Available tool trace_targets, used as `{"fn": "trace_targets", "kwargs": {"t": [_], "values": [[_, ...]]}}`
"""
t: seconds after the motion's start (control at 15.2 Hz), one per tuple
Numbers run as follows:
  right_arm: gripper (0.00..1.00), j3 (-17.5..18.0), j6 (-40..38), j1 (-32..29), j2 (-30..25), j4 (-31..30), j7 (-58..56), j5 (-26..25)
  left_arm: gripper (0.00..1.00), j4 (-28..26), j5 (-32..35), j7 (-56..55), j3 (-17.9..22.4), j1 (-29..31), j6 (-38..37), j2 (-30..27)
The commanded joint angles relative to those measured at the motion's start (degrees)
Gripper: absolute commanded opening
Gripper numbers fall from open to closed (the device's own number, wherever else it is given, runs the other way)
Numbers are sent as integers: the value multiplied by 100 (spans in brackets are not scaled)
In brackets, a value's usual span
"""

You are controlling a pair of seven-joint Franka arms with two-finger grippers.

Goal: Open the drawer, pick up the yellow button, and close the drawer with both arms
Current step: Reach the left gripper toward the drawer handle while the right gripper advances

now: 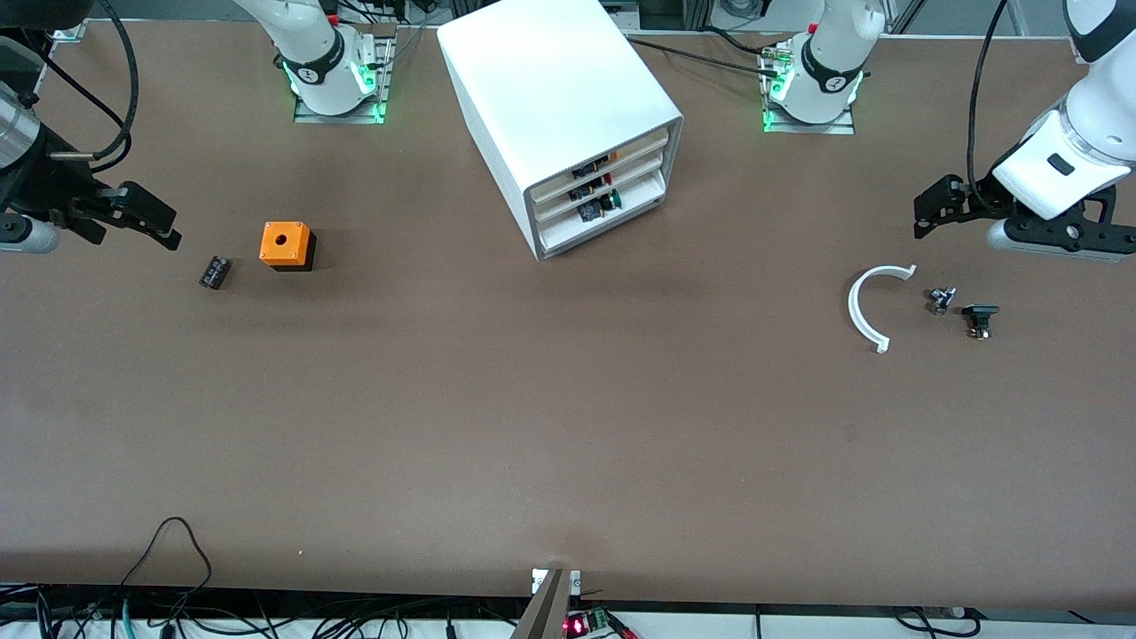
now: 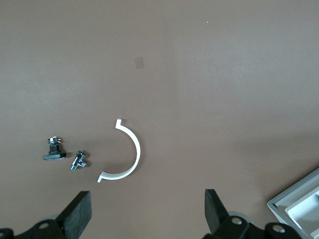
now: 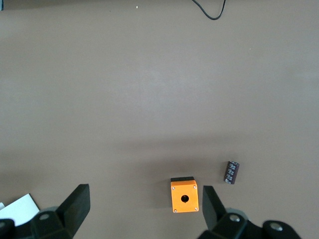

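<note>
Top drawer [image 1: 596, 165] shut in white cabinet [image 1: 550, 98], orange-capped button [image 1: 611, 158] inside. Left pincer [image 2: 147, 214] spread wide, empty, over worktop [image 1: 532, 417] beside white arc [image 1: 870, 306]. Right pincer [image 3: 144, 211] likewise spread, empty, above orange cube [image 1: 285, 245].

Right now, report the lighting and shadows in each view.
Front view: even light, soft shadow beside the cabinet, green glow at both arm bases. Left wrist view: flat light, white arc sharp. Right wrist view: faint shadow band above the orange cube.
</note>
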Motion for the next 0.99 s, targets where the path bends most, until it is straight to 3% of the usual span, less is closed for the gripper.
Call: {"fn": "trace_targets", "kwargs": {"t": [0.0, 0.66, 0.92], "values": [[100, -1, -37, 49, 33, 89, -45, -42, 100, 62, 124, 110, 44, -41, -114, -69], [100, -1, -150, 49, 112, 62, -432, -7, 100, 106, 124, 101, 53, -32, -105, -34], [100, -10, -46, 23, 576, 88, -458, 54, 100, 114, 2, 127, 36, 56, -438, 71]]}}
